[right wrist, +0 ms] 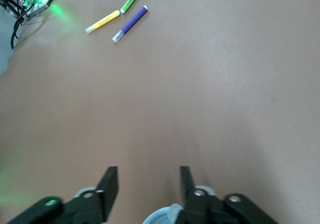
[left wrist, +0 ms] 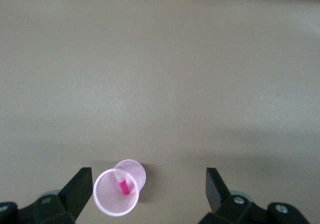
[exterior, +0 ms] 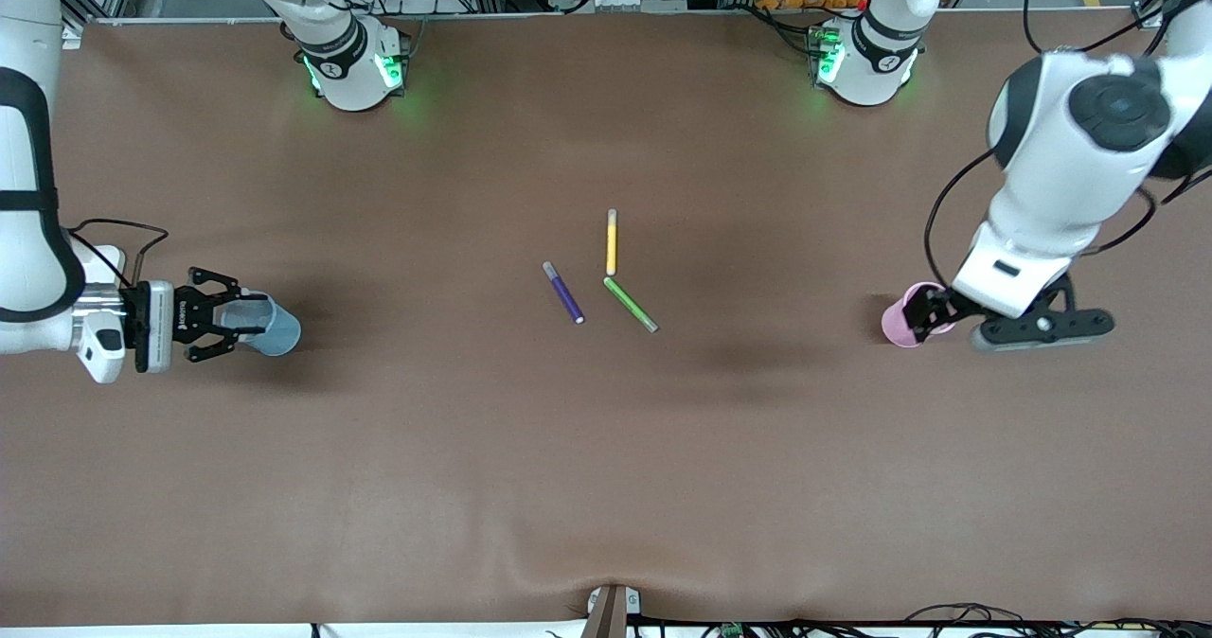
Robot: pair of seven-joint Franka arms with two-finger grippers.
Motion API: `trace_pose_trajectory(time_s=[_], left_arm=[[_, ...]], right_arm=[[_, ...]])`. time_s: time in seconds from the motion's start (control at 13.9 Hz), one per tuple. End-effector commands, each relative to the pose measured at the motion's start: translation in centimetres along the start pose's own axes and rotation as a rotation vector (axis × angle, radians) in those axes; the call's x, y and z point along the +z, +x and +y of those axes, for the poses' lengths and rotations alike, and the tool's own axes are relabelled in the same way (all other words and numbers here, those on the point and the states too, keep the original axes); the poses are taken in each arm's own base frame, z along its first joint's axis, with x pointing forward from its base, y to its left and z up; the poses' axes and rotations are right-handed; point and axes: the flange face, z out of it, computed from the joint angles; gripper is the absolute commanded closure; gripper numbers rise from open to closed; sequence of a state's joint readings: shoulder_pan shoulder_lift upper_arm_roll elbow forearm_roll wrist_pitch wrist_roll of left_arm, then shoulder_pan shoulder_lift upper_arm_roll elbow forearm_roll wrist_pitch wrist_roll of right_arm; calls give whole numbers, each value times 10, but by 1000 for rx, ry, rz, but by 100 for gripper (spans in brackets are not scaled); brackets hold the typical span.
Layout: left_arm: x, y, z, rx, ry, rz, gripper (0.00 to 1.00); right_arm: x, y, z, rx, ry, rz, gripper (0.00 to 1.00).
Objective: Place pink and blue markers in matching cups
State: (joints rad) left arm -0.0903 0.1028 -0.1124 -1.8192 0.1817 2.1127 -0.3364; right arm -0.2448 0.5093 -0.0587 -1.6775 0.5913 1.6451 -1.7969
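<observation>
**Both hands moving over their cups**

Across the tabletop (exterior: 606, 487), the right hand (exterior: 222, 321) sits over the blue cup (exterior: 270, 326); the left hand (exterior: 933, 311) sits over the pink cup (exterior: 900, 321).

Left wrist: fingers wide, pink marker (left wrist: 121, 184) upright in the cup below.

Right wrist: fingers apart, holding nothing; the cup rim shows just beneath. A marker's pale cap is visible at the rim.

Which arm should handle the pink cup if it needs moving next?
Left. Its open left gripper hangs over the pink cup, which holds the pink marker, at the left arm's end of the table. The right gripper is at the pale blue cup.
</observation>
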Motion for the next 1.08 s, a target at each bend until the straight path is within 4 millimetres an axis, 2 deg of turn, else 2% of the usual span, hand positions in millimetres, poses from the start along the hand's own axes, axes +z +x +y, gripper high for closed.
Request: trace_pose_trajectory(time_s=[0.0,0.22,0.43,0.57,0.65,0.72,0.86,1.01], left_arm=[[-55,-9,-26,-1,-39,-73,0],[-91,-14,-49,38,-107,-120,0],[-130,-28,-56,37,-115,-180,0],[-155,-41,-62,53,-138,-211,0],[-167,-50,-64,69,-138,-221,0],[-175,-59,-66,76,-138,-233,0],[-183,-64,-70,80,-137,-231,0],[-185,-57,-84,123,-148,-210,0]], right_arm=[[-33,18,-18,-28,-31,21,0],[-70,33,-22,65,-96,-76,0],[-96,45,-22,179,-163,-119,0],[-101,44,-21,243,-204,-194,0],[-108,47,-27,267,-217,-212,0],[-111,52,-34,276,-220,-229,0],[-116,63,-41,295,-225,-238,0],[-120,72,-44,393,-270,-263,0]])
